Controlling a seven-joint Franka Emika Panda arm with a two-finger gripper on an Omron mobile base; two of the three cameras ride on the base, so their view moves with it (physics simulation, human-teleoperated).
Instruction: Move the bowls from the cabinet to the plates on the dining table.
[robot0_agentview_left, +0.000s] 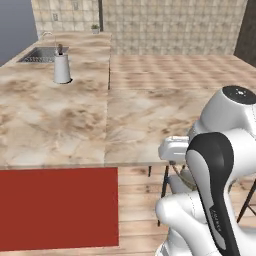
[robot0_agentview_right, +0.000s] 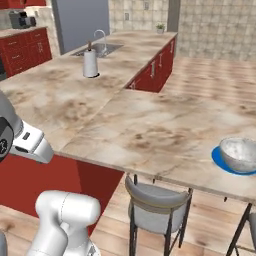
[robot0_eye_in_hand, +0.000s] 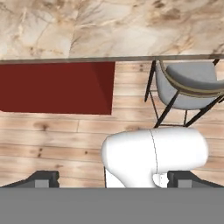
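Bowls first: in our right base view the marbled bowl (robot0_agentview_right: 239, 153) already sits on the blue plate (robot0_agentview_right: 220, 159) on the dining table (robot0_agentview_right: 165, 130), so we judge half done. In our hand view the gripper (robot0_eye_in_hand: 113, 179) is spread wide, empty, table edge ahead, grey chair (robot0_eye_in_hand: 192, 85) beyond.

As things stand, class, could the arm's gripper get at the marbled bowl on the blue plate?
Probably not without moving first. The marbled bowl sits on the blue plate far along the dining table, while the open gripper is tucked low, facing the floor and a grey chair.
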